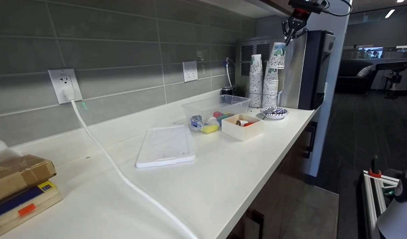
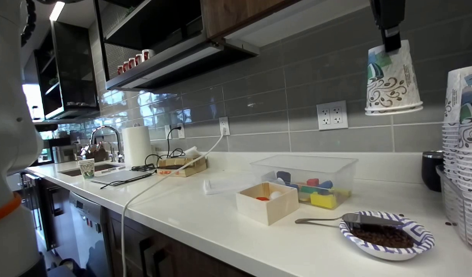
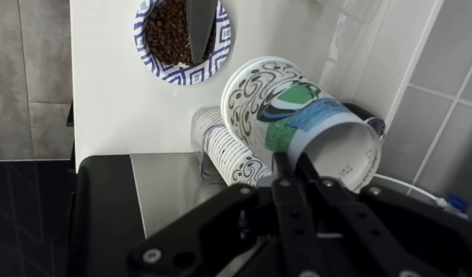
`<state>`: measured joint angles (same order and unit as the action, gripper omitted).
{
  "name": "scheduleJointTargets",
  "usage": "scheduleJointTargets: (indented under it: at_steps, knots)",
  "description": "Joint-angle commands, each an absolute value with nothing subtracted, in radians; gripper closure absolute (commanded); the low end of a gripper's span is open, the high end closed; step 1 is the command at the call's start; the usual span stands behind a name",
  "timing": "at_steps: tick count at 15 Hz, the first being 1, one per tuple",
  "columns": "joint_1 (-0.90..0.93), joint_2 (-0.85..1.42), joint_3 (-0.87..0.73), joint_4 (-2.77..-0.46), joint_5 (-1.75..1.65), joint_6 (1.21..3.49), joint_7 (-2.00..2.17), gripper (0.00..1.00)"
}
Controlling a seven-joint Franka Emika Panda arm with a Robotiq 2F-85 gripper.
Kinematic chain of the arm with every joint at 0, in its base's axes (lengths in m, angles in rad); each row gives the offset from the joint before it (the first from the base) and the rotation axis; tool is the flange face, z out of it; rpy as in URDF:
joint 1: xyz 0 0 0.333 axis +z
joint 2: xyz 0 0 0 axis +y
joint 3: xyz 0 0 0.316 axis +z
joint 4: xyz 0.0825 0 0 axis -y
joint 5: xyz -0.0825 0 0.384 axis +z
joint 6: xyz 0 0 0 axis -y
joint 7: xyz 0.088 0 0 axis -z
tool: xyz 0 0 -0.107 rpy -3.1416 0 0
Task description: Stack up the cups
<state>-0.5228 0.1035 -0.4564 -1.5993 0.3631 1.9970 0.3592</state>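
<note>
Gripper point(image 3: 292, 158): narrow, pinching two nested, tapered paper cups point(image 2: 391, 85) by the upturned base | Cup columns point(image 1: 270, 89): inverted, ribbed with rims | Paper bowl point(image 3: 176, 75): round, geometric-printed, coffee beans point(image 3: 165, 38) inside

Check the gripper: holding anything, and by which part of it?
Yes, cups, upside down, seemingly two nested: the gripper pinches the outer one by the edge of its base, rims hanging below.

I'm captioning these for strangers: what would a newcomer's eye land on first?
Likely the nested, inverted cups hanging from the gripper above the counter. Next, the tall cup columns near the black and silver machine, then the patterned bowl of brown beans on the counter.
</note>
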Motion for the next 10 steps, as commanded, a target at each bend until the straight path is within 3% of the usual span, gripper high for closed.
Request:
scheduleJointTargets:
  at_steps: [1, 10]
  knots:
    - [-0.544, 0.146, -0.479, -1.484, 0.444, 1.928, 0.469, 0.98]
    - [-0.617, 0.318, -0.468, -1.266, 0.534, 1.958, 0.768, 0.98]
